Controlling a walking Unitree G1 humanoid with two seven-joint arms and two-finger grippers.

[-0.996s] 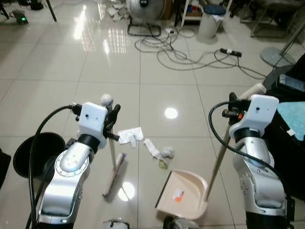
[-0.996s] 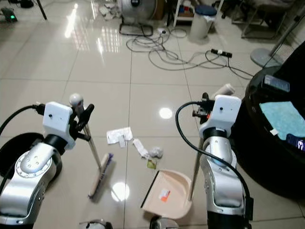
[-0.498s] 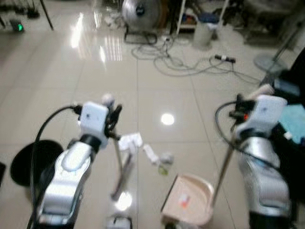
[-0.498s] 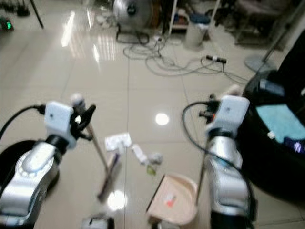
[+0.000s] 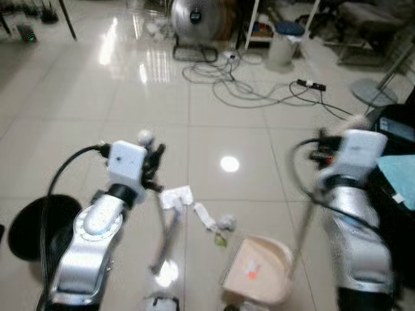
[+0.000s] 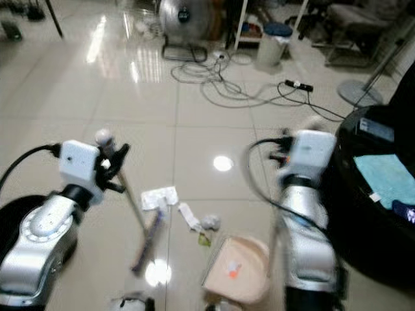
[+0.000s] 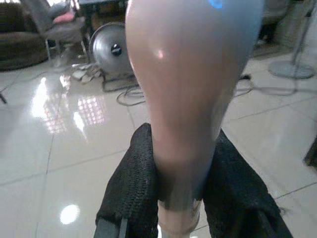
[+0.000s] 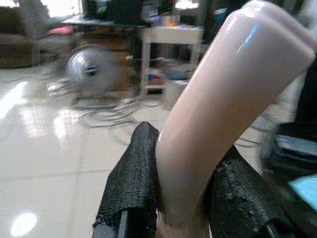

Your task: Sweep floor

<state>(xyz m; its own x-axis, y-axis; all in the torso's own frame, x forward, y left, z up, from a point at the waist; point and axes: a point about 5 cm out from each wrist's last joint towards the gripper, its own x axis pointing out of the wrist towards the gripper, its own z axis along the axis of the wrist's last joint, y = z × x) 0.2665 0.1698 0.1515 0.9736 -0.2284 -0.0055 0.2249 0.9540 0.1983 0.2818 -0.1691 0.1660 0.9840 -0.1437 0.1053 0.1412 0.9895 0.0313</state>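
Observation:
My left gripper (image 5: 154,165) is shut on the broom's pale handle (image 5: 162,201), just under its round knob (image 7: 193,89). The broom head (image 5: 165,243) rests on the tiles left of the litter. That litter is a white paper (image 5: 176,196), a white strip (image 5: 206,217), a crumpled ball (image 5: 225,222) and a green scrap (image 5: 221,240). A beige dustpan (image 5: 259,278) sits on the floor just right of it. My right gripper (image 5: 322,148), blurred, is shut on the top of the dustpan's long handle (image 8: 228,109).
A black round object (image 5: 35,223) lies on the floor at my left. Dark furniture with a teal cloth (image 5: 399,168) stands close on my right. Farther off are tangled cables (image 5: 246,81), a power strip (image 5: 311,84), a fan (image 5: 198,16), a white bin (image 5: 285,39) and a stand base (image 5: 369,94).
The whole view has shifted and blurred, so the camera moved. The broom leans more, its head swung a little right toward the white paper. The right arm is blurred with motion.

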